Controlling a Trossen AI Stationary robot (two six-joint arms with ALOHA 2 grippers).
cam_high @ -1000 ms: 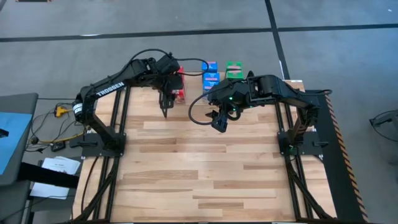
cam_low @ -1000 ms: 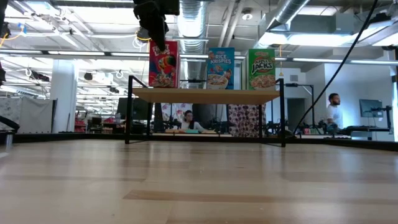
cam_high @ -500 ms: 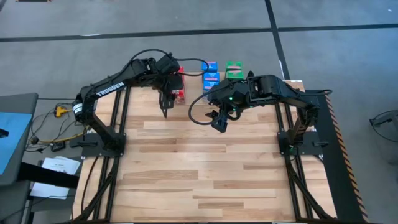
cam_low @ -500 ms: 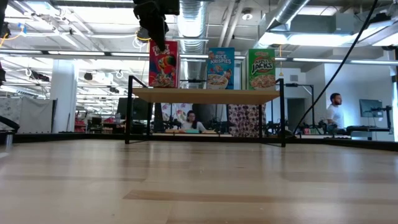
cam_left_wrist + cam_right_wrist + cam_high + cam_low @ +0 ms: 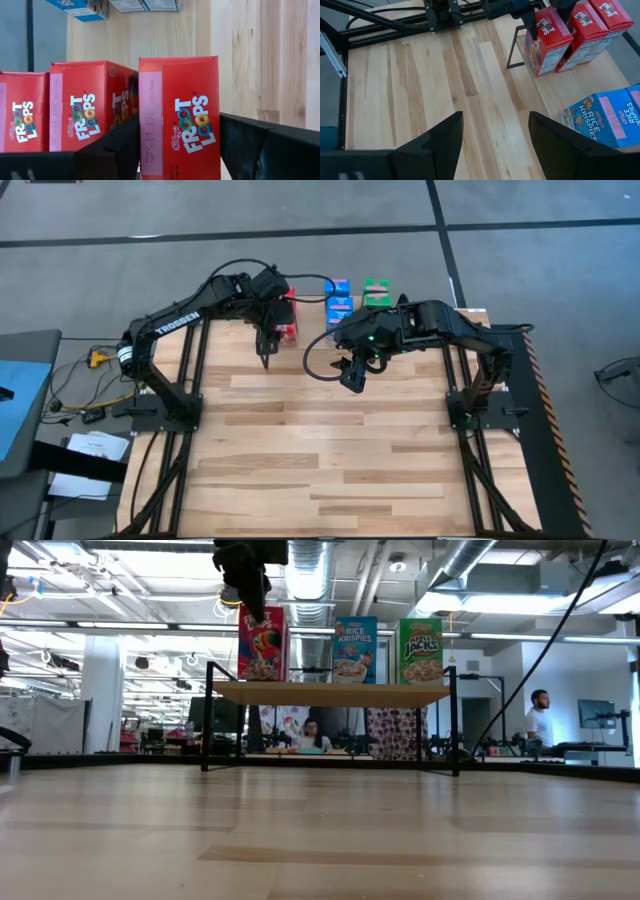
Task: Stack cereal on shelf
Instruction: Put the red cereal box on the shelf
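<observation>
With my left gripper (image 5: pixel 180 150) spread wide astride the front red cardboard cereal box (image 5: pixel 178 117) at the light wood shelf's (image 5: pixel 330 693) left end, I should lift straight up so its neighbours stay upright.

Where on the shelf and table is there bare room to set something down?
The slatted table in front of both grippers is bare. The shelf has bare gaps between the red boxes, blue boxes and green boxes, left gripper at the red ones.

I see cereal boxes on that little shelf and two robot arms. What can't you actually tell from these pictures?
- Box count: the low view shows only the front red box, blue box and green box; they hide any behind.
- Green boxes, high view: partly under the right arm.
- Left pincer, low view: whether it grips the red box or merely touches it.
- Right pincer: too small above.
</observation>
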